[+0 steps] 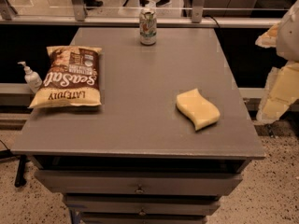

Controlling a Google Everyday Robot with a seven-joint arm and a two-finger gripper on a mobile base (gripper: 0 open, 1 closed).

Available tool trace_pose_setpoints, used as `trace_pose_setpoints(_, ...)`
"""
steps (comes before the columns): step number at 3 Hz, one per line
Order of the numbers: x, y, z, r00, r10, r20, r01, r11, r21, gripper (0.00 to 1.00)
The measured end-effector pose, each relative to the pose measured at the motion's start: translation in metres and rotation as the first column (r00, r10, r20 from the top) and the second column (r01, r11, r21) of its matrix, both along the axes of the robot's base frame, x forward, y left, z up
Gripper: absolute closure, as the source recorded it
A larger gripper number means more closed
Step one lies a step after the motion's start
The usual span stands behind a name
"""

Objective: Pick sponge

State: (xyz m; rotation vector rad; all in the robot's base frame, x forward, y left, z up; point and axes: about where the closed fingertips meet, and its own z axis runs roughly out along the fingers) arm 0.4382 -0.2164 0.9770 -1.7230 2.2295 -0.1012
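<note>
At the bottom of the frame are the stacked drawers (139,183) of a grey flat-topped cabinet (140,125), whose top fills the middle of the view. Nearest on that top, in the lower right part of the frame, lies the sponge (197,108), a pale yellow, thick foam pad with wavy S-curved edges. It lies flat and alone, well apart from everything else and a little in from the right edge of the cabinet.

At the right border of the frame, beside the cabinet and not over it, hangs the robot's pale yellow blocky gripper (280,94). It is well apart from the sponge and partly cut off by the frame, and it is open.

Farther back on the left lies a brown and yellow crinkly chip bag (68,77), with a small white pump bottle (32,77) just beside it. A pale drink can (148,26) stands upright near the far edge.

The sponge looks light, soft and compressible, unlikely to slip or break. A grasp from above across its narrow waist, where the curves draw in, seems best, pressing down slightly.
</note>
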Motion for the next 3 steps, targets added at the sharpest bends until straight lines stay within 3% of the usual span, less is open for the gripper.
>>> trace_pose_setpoints(1, 0.002, 0.0, -0.001, 1.0, 0.003, 0.002, -0.003, 1.0, 0.007, 0.0)
trace_pose_setpoints(2, 0.019, -0.003, -0.009, 0.9992, 0.034, 0.019, -0.036, 0.997, 0.075, 0.0)
trace_pose_setpoints(3, 0.041, 0.001, -0.032, 0.9991, 0.038, 0.018, -0.041, 0.982, 0.182, 0.0)
